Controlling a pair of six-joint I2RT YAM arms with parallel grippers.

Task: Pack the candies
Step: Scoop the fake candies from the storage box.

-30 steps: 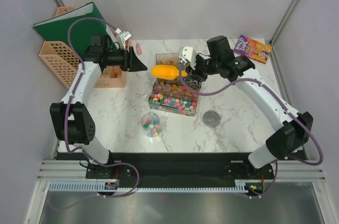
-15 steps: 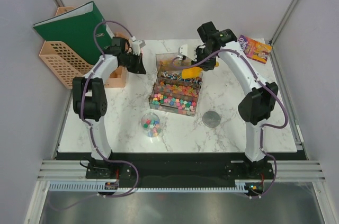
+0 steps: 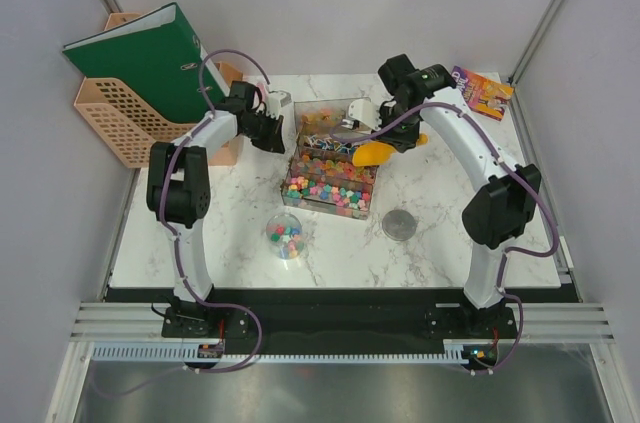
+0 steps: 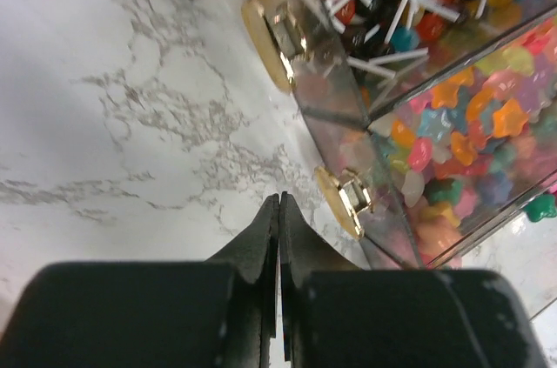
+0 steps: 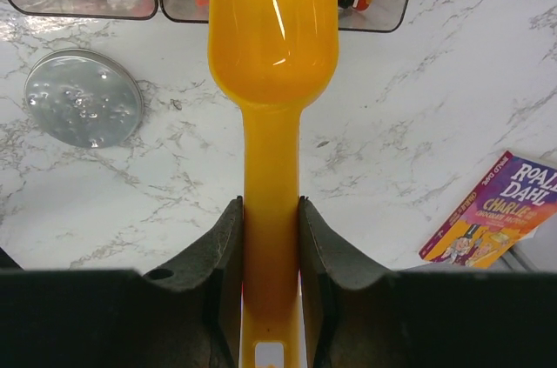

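Note:
The candies [image 3: 328, 186] fill the front compartments of a clear box [image 3: 296, 157]; star-shaped ones [image 4: 461, 124] show through its wall in the left wrist view. More candies lie in a clear cup [image 3: 285, 236] in front of the box. My right gripper [image 3: 402, 137] is shut on the handle of the orange scoop [image 5: 272, 29], whose bowl [image 3: 375, 153] hangs at the box's right edge. My left gripper [image 4: 279, 199] is shut on nothing, low over the marble just left of the box's gold hinges [image 4: 344, 200].
Lollipops [image 4: 409, 3] fill the box's second compartment from the back. A round clear lid [image 3: 399, 224] lies right of the box. A book [image 3: 478, 91] sits at the back right. A peach basket [image 3: 110, 113] with a green folder [image 3: 150, 53] stands at the back left.
The left gripper has closed and swung in towards the box's left side. The right arm has carried the scoop from over the box's left part to its right edge.

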